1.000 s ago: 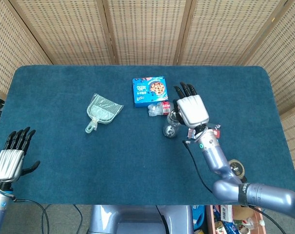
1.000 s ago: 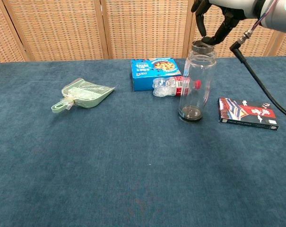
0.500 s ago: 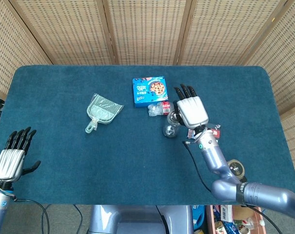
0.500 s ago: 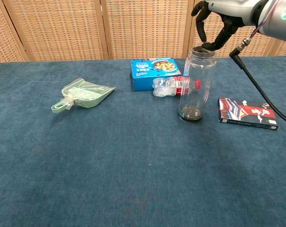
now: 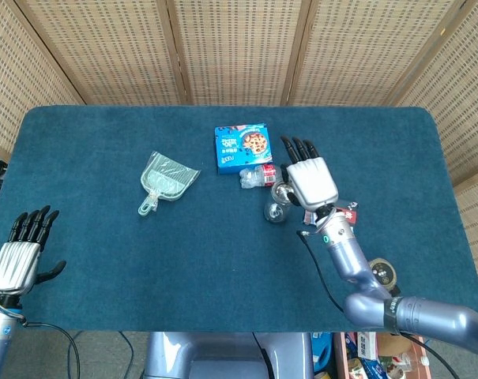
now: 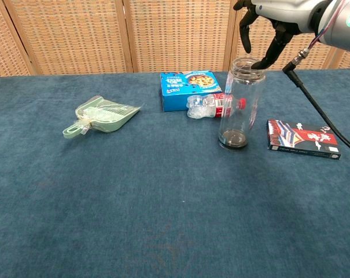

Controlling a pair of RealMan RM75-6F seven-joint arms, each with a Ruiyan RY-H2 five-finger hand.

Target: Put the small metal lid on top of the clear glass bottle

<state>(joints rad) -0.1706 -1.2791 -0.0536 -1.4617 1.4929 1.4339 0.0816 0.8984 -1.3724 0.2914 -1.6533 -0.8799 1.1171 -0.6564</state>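
My right hand shifted slightly right since a moment ago; fingertips now at far rim of glass bottle. Bottle mouth is open, with no lid on. Whether fingers pinch the rim, cannot tell. Chest view alone shows bottle upright on tabletop. Head view alone shows left hand, fingers spread, holding nothing.

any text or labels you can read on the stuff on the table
Nothing is legible.
Blue box: print on top, too blurred to read.
Crushed plastic bottle: red label, lettering too small.
Dark packet: white lettering, unreadable.
Clear glass bottle and green dustpan: no text visible.
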